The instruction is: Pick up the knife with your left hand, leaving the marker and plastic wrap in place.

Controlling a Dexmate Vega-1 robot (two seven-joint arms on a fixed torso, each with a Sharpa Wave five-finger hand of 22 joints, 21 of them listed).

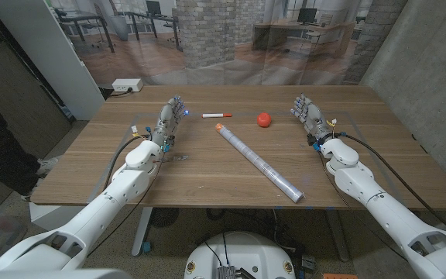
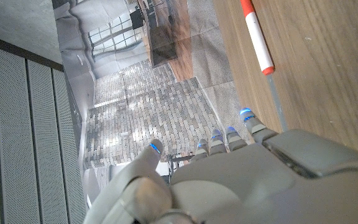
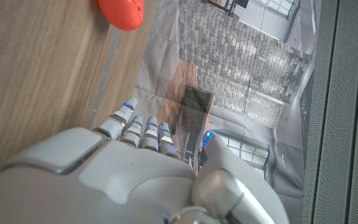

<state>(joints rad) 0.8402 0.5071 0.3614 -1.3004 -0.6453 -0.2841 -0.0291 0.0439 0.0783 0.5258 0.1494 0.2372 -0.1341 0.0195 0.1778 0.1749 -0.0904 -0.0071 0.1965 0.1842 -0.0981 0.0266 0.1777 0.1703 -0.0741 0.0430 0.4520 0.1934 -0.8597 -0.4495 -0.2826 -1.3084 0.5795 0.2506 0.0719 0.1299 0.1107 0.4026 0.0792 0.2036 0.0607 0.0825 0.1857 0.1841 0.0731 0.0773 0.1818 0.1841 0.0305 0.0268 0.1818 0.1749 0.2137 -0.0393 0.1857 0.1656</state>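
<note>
From the head view, your left hand (image 1: 170, 118) is held above the bench (image 1: 192, 174) at the far left, fingers (image 1: 178, 103) straight, pointing away from the robot and holding nothing. Your right hand (image 1: 310, 115) mirrors it at the far right, its fingers extended and empty too. Between them, toward the far edge, lies a marker (image 1: 217, 115), white with a red tip, just right of the left fingertips and apart from them. Right of the marker sits a small red object (image 1: 263, 119); whether this is the knife you cannot tell from here, and nothing in this view reads plainly as a knife. The long roll of wrap (image 1: 259, 162) lies diagonally across the middle, its far end near the marker and its near end toward the right front edge of the bench. From the left wrist view, the left hand (image 2: 241, 180) is held edge-down with the fingers (image 2: 253, 127) side by side and the thumb apart, gripping nothing; the marker (image 2: 257, 37) lies on the wood just beyond the fingertips, not touched. From the right wrist view, the right hand (image 3: 135, 174) is held the same way, fingers (image 3: 120, 121) together, thumb apart, empty; the red object (image 3: 122, 12) rests on the bench beyond the fingertips, well apart from them.
</note>
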